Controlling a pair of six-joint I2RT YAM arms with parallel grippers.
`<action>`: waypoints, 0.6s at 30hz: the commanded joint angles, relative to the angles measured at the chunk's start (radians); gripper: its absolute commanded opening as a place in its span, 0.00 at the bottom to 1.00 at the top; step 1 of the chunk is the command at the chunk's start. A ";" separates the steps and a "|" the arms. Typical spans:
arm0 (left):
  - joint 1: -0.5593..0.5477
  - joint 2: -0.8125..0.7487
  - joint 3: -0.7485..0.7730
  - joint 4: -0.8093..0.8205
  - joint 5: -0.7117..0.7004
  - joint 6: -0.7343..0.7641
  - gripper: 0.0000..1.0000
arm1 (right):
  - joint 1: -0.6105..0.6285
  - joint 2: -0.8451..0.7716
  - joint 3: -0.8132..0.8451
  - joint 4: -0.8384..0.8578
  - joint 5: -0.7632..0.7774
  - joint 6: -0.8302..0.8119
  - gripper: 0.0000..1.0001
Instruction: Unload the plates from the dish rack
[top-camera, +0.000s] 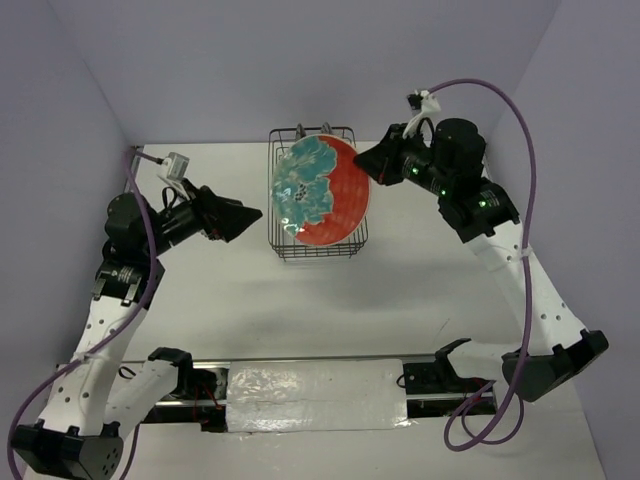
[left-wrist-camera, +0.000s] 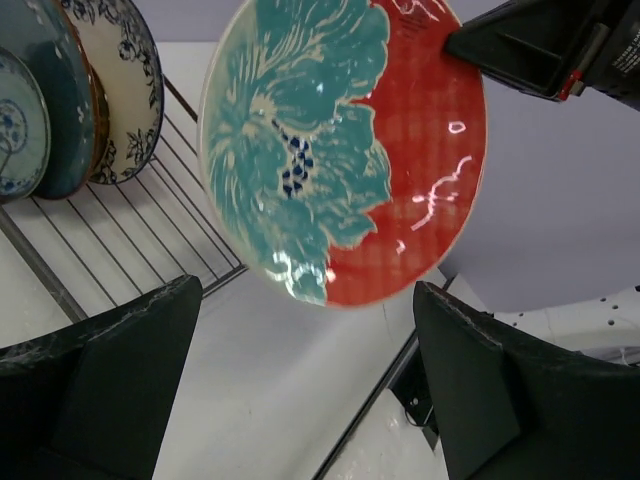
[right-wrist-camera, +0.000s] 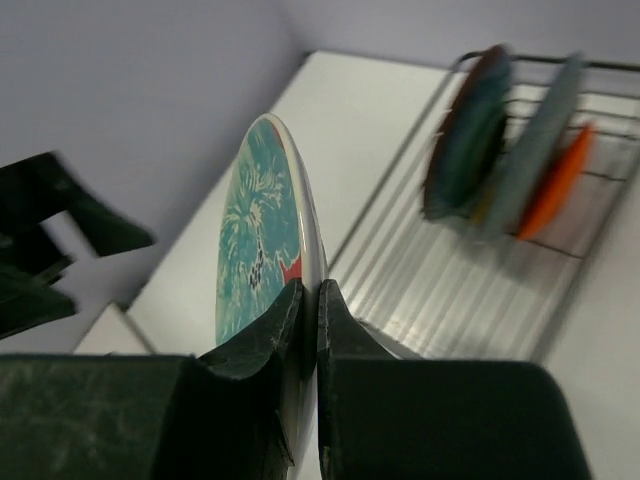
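My right gripper (top-camera: 372, 163) is shut on the rim of the red-rimmed teal-patterned plate (top-camera: 320, 191) and holds it on edge above the dark wire dish rack (top-camera: 285, 250). The right wrist view shows its fingers (right-wrist-camera: 290, 320) pinching the plate's edge (right-wrist-camera: 268, 230). The left wrist view shows the same plate (left-wrist-camera: 340, 150) lifted, with the white-and-blue floral plate (left-wrist-camera: 125, 95), the dark teal plate (left-wrist-camera: 65, 110) and a small patterned plate (left-wrist-camera: 18, 125) standing in the rack (left-wrist-camera: 110, 250). My left gripper (top-camera: 250, 214) is open and empty, left of the rack.
Purple walls close in the white table (top-camera: 330, 300) at the back and sides. A black rail and a white mat (top-camera: 315, 392) lie between the arm bases at the near edge. An orange plate (right-wrist-camera: 560, 180) stands blurred in the rack in the right wrist view.
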 joint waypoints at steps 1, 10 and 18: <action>0.002 0.070 0.034 -0.005 0.095 0.020 1.00 | -0.003 -0.047 -0.040 0.452 -0.285 0.177 0.00; -0.021 0.142 0.003 -0.068 0.043 0.070 0.99 | 0.000 -0.009 -0.137 0.631 -0.405 0.294 0.00; -0.031 0.147 -0.063 0.206 0.168 -0.082 0.10 | 0.023 0.022 -0.175 0.652 -0.394 0.287 0.00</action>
